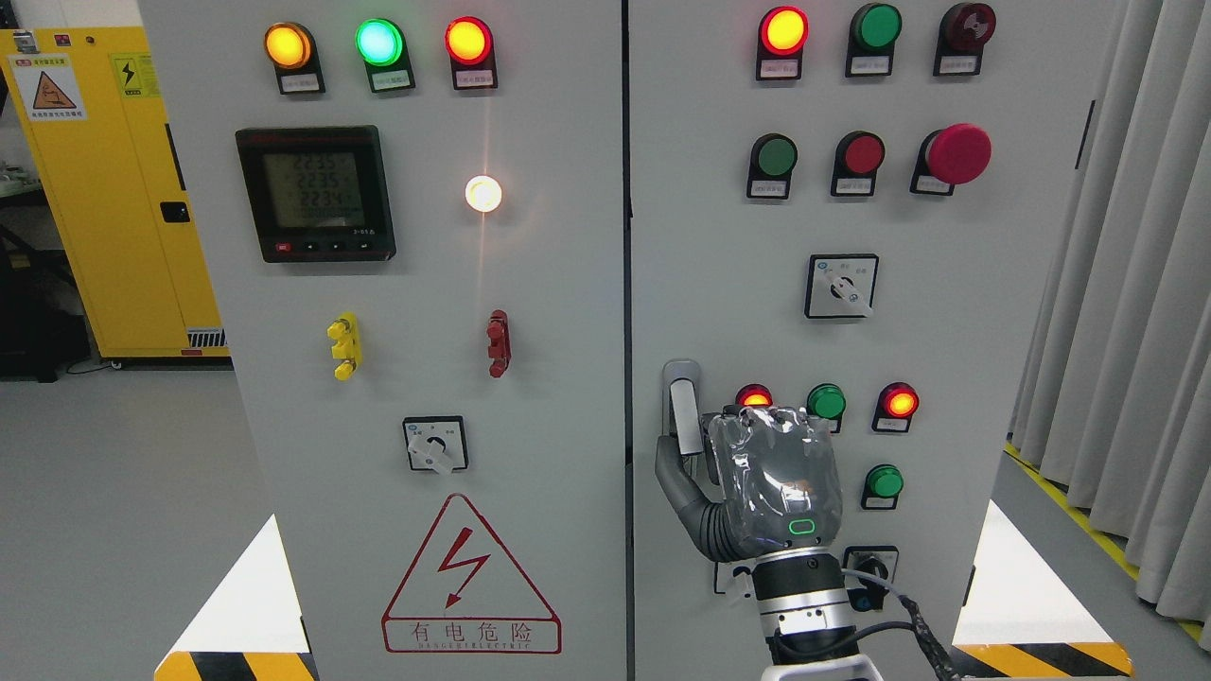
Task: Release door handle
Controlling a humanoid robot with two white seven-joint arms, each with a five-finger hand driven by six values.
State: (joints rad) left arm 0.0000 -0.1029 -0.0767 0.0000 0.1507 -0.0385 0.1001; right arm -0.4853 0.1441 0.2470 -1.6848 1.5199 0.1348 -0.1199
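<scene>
- Head view: right hand (771,478) rises from the bottom edge, fingers (757,421) curled beside the grey metal door handle (683,407); whether they grip it is unclear.
- Handle sits at the left edge of the right grey cabinet door (946,331).

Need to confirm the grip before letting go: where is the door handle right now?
Head view, lower middle: the door handle sits at the right door's left edge, held by the right hand.

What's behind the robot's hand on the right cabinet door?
Behind the right hand is the lower part of the door handle; its upper part shows above the thumb. A red lamp peeks over the knuckles. The hand covers the handle's lower end and the panel there.
</scene>
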